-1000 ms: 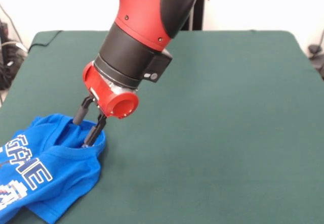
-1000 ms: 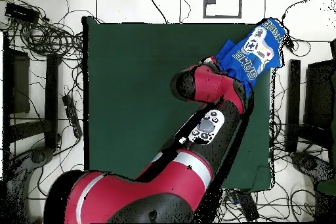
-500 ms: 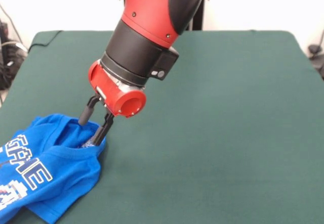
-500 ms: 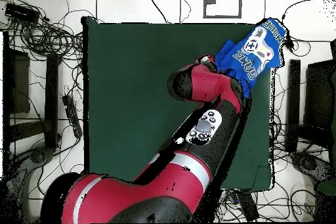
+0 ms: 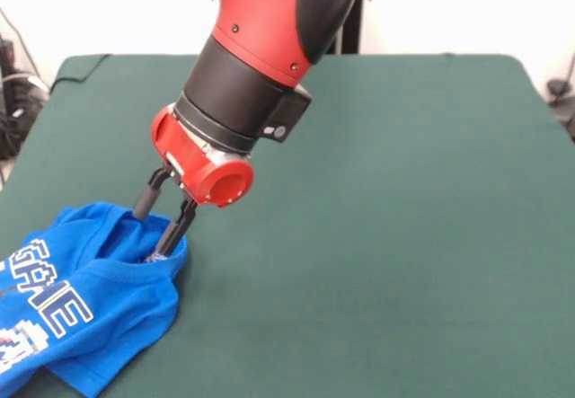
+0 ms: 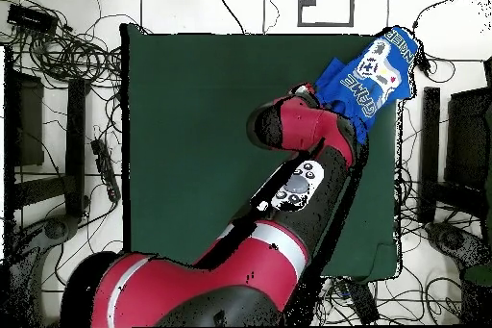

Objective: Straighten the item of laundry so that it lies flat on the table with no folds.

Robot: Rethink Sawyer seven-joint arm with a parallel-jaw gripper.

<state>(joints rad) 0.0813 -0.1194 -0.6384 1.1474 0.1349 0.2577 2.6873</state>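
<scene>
Gripper (image 5: pixel 160 232) open at blue T-shirt (image 5: pixel 90 299) collar; fingertips in view at its opening, shirt cropped.

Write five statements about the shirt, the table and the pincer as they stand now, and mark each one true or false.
1. The blue T-shirt lies flat with no folds. False: it is bunched and folded.
2. The pincer is at the shirt's collar end. True.
3. The shirt lies in the middle of the table. False: it sits at a corner, partly over the edge in the overhead view.
4. White lettering shows on the shirt. True.
5. The arm is drawn back off the table. False: it reaches over the table to the shirt.
</scene>
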